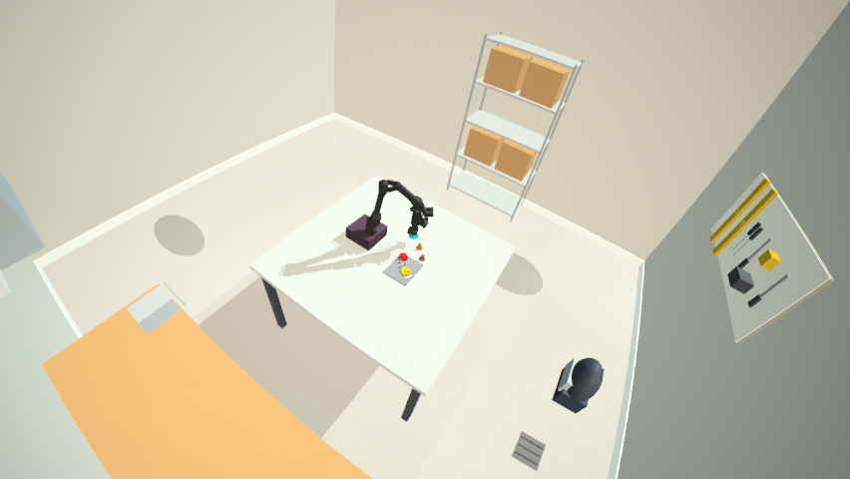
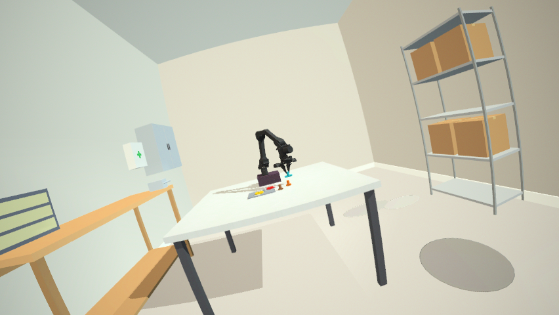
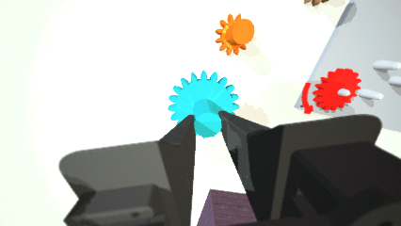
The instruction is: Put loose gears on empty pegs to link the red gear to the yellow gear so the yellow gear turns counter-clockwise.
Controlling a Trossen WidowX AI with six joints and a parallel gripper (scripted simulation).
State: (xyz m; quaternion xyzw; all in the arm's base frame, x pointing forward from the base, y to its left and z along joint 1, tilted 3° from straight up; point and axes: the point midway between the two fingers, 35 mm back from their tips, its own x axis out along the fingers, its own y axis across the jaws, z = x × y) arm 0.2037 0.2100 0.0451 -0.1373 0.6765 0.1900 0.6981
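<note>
From the top view, the gripper (image 1: 413,231) (image 2: 287,172) (image 3: 206,118) is over the far part of the white table (image 1: 380,320) (image 2: 273,207), on the side toward the shelf rack (image 1: 471,113) (image 2: 486,125). The table's edge runs behind it, and a wide stretch of bare top opens on the opposite side, past the grey board (image 1: 392,273) (image 2: 251,195) (image 3: 367,28). The purple base block (image 1: 356,237) (image 2: 269,179) (image 3: 226,209) stands to one side of the gripper. The cyan gear (image 1: 413,236) (image 2: 288,175) (image 3: 203,91) shows right under the fingertips, with the orange gear (image 1: 419,246) (image 2: 289,183) (image 3: 231,35) near it and the brown gear (image 1: 422,257) (image 2: 280,187) (image 3: 316,1) farther off, close to the board.

In the exterior view, the fingers point down and the cyan gear is at their tips; whether it touches the table I can't tell. The red gear (image 1: 401,256) (image 2: 269,188) (image 3: 336,89) and the yellow gear (image 1: 405,271) (image 2: 258,192) lie on the board, lower in the view than the gripper and off to its left.

In the wrist view, the fingers are clamped on the cyan gear's stem, its toothed disc just beyond the tips. The orange gear stands ahead of the gripper, apart from the cyan one. The board's edge is off to the right, with the red gear near its corner and bare pegs (image 3: 387,65) farther right.
</note>
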